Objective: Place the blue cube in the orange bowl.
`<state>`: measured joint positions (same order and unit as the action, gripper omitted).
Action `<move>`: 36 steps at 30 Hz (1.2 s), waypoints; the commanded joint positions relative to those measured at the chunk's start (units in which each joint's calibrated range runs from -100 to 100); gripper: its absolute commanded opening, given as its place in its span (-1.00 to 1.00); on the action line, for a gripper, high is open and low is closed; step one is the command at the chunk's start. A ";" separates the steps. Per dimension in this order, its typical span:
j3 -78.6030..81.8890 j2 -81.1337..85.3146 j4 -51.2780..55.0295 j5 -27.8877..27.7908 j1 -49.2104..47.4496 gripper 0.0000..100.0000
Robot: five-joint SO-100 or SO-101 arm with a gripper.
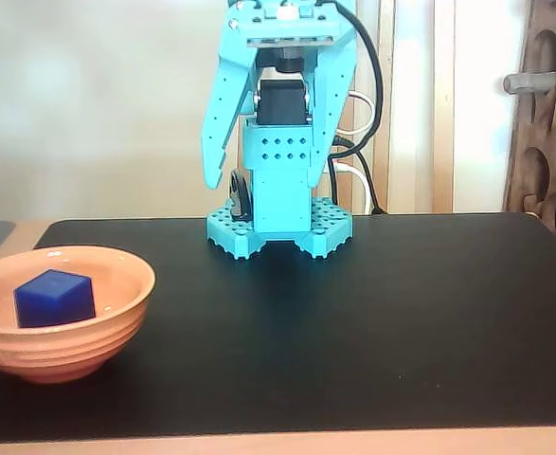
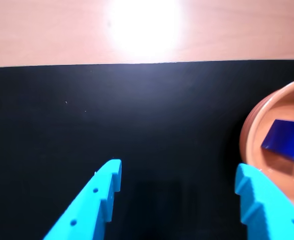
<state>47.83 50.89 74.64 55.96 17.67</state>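
- In the wrist view your gripper (image 2: pixel 179 177) stands wide apart, both turquoise fingers (image 2: pixel 104 192) bare, with only the black mat (image 2: pixel 136 120) showing between them; it holds nothing and touches nothing.
- One fingertip overlaps the rim of the orange bowl (image 2: pixel 252 135) at the right edge of that view; you cannot tell from it whether they touch.
- In the fixed view the arm (image 1: pixel 279 123) is folded upright over its base at the back of the mat (image 1: pixel 401 313), well apart from the bowl (image 1: pixel 79 332).
- The blue cube (image 1: pixel 54 298) sits inside the bowl at the front left, resting on the bowl's floor.
- It stands with one corner edge turned toward the fixed camera, its top face roughly level; a long axis is hard to make out.
- In the wrist view only a slanted blue face (image 2: pixel 287 140) shows, cut by the frame edge.
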 commanded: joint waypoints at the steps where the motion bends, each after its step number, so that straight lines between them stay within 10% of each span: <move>1: 2.26 3.94 0.28 2.15 -6.14 -0.48; 36: 23.58 10.85 -0.42 2.15 -9.55 -0.48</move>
<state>67.42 55.65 74.64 57.73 6.89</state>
